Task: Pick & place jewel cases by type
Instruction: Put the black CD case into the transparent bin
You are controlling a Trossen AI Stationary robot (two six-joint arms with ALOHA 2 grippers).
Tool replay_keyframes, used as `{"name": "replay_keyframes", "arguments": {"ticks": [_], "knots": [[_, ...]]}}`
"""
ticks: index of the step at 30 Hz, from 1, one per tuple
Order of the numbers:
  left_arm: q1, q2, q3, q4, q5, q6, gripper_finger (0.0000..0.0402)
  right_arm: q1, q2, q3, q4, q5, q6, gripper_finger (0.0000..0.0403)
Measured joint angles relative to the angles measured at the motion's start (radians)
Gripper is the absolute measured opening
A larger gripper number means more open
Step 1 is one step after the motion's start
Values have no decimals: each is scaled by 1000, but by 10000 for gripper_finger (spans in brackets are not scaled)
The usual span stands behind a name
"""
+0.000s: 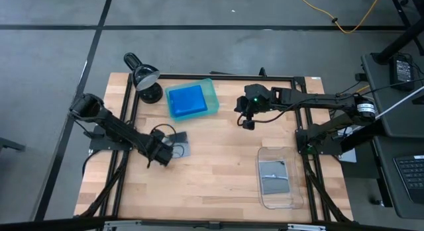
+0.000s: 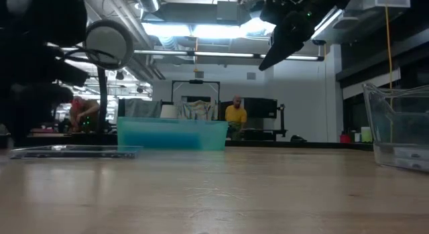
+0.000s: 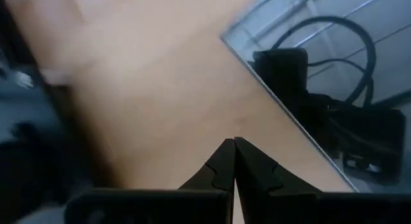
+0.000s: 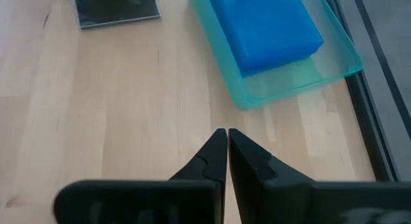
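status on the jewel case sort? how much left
Mostly done, it seems. Blue cases sit stacked in the green tray; grey-clear cases lie in the clear tray. One grey-clear case remains on the table beside the closed left gripper. Right gripper hangs closed and empty.

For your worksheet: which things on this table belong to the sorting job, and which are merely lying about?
Job: bright blue rectangular jewel cases in translucent green tray; grey-clear square jewel cases, one on table, some in clear plastic tray.

Lying about: black desk lamp.
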Motion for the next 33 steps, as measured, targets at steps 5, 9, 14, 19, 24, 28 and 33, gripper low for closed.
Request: {"name": "replay_keyframes", "arguments": {"ticks": [5, 9, 14, 19, 24, 28, 33], "knots": [[-28, 72, 1, 95, 34, -14, 2, 0, 0, 0, 0, -9, -7, 21], [-22, 112, 5, 117, 32, 6, 2, 0, 0, 0, -1, -27, -25, 21], [6, 126, 27, 103, 18, 25, 2, 0, 0, 0, -10, -28, -36, 21], [40, 126, 45, 122, -21, 122, 2, 0, 0, 0, -11, -29, -48, 21], [73, 127, 51, 172, -76, 172, 1, 0, 0, 0, -16, -29, -49, 21], [104, 126, 52, 260, -120, 205, 2, 0, 0, -17, -11, -30, -49, 21], [145, 126, 52, 327, -134, 251, 1, 1, 0, -137, 53, -60, -17, 21]]}}
